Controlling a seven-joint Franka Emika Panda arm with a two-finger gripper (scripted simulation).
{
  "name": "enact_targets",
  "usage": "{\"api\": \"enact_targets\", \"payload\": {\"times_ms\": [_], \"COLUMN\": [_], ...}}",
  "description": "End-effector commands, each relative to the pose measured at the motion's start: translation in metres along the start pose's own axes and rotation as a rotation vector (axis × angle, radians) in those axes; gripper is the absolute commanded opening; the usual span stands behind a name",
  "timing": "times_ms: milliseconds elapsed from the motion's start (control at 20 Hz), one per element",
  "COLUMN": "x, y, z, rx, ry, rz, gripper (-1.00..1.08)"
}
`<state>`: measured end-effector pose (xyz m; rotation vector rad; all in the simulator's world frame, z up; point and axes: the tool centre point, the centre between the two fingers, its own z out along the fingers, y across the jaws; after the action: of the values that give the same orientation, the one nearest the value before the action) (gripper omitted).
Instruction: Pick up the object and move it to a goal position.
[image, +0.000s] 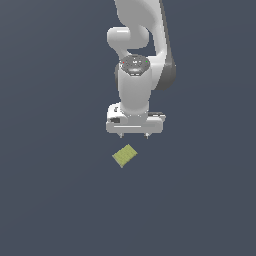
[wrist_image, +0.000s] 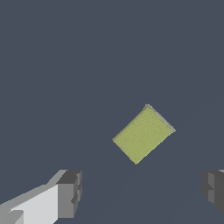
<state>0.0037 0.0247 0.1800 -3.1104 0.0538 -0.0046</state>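
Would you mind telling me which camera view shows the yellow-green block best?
The wrist view: the block appears large, with its faintly textured top and edges clear, beyond the open claw. The exterior view shows it only as a small tilted patch beneath the arm.

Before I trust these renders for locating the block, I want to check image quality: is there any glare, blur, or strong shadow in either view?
Exterior view: flat, even light, no glare, no clear shadow under the yellow-green block; edges slightly soft. Wrist view: block sharp, faint texture visible, no glare; the open gripper has its fingers cropped by the frame edge.
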Motion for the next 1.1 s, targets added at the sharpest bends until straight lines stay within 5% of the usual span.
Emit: {"api": "enact_targets", "payload": {"times_ms": [0,1050], "x": [0.000,0.002], "y": [0.001,0.027], "z": [0.003,0.082], "rx": [0.001,-0.012], "ry": [-0.001,-0.001], "rz": [0.021,0.529], "gripper": [1.00,1.00]}}
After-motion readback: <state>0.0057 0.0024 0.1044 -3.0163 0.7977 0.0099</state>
